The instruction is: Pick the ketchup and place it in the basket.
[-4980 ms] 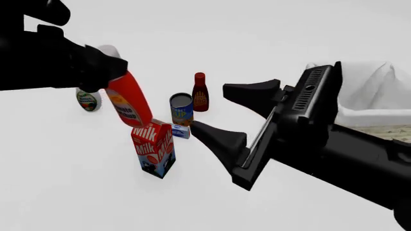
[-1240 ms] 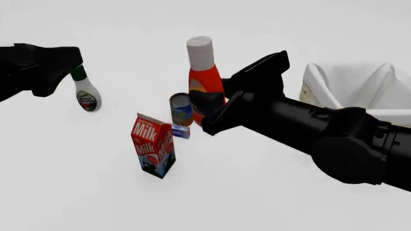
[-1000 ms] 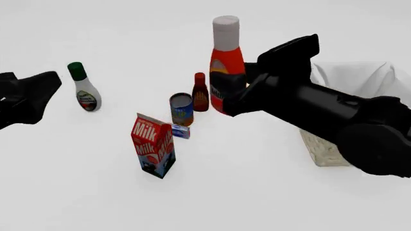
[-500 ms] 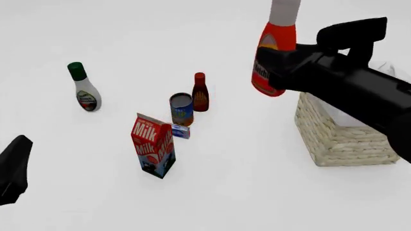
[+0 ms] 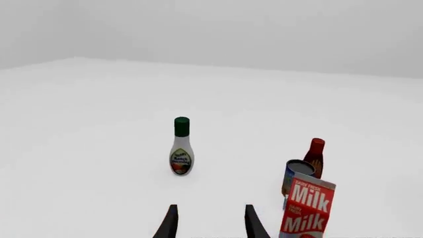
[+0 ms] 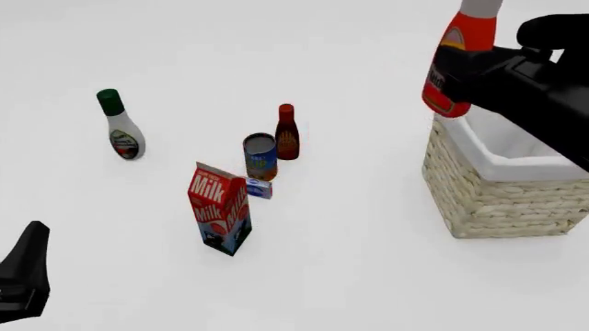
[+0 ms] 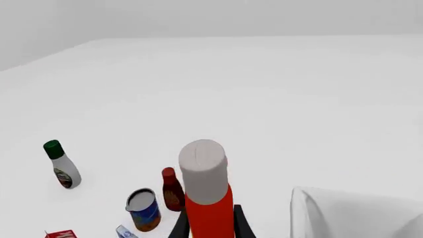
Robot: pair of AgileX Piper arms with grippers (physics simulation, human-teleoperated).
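Observation:
The ketchup (image 6: 457, 34), a red-orange bottle with a whitish cap, hangs upright in the air at the top right of the front view. My right gripper (image 6: 467, 72) is shut on its body. The bottle's base is just above the left rim of the basket (image 6: 487, 200), a pale wicker box with a white cloth lining. In the right wrist view the ketchup (image 7: 206, 208) stands between my two fingers, with the basket's lining (image 7: 357, 213) beside it. My left gripper (image 5: 210, 225) is open and holds nothing; it sits low at the front left (image 6: 23, 283).
On the table stand a white bottle with a green cap (image 6: 121, 127), a dark maroon bottle (image 6: 287, 134), a blue can (image 6: 261, 157), a small box (image 6: 259, 188) and a milk carton (image 6: 221, 217). All lie left of the basket.
My right gripper has carried the ketchup up and to the right, from above the open table to the basket's left rim. The left arm has drawn back to the lower left.

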